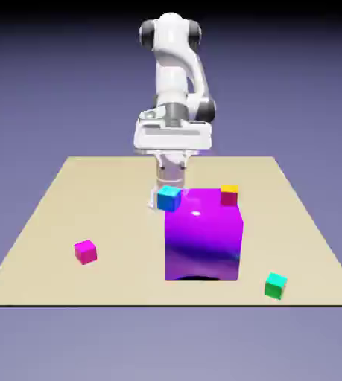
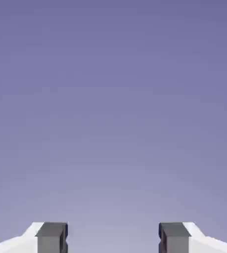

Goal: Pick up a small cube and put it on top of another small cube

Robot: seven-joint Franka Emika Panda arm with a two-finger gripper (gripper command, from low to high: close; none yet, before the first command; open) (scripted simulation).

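Standing on the tan table (image 1: 69, 193), the big glossy purple cube (image 1: 203, 238) is the landmark for all places in the exterior view. The small magenta-pink cube (image 1: 86, 251) lies on the table well apart from the purple cube, toward the exterior view's left, and nothing touches it. The small green-teal cube (image 1: 276, 285) sits near the purple cube's lower corner on the exterior view's right, close to the table's near edge, apart from the big cube. A small light-blue cube (image 1: 168, 198) shows just at the purple cube's upper corner on the exterior view's left; whether it touches the big cube, I cannot tell. A red cube with yellow top (image 1: 229, 195) shows at the purple cube's other upper corner, in full view. The white arm (image 1: 175, 67) rises behind the purple cube, and its gripper (image 1: 171, 177) hangs well above the light-blue cube; the fingers are not clear in this view.

In the hand view, only the plain blue-violet backdrop (image 2: 113, 99) fills the picture. The two grey fingertips (image 2: 52, 237) stand wide apart at the bottom edge, with nothing between them, so the gripper (image 2: 113, 238) is open and empty. No cube shows in this view.
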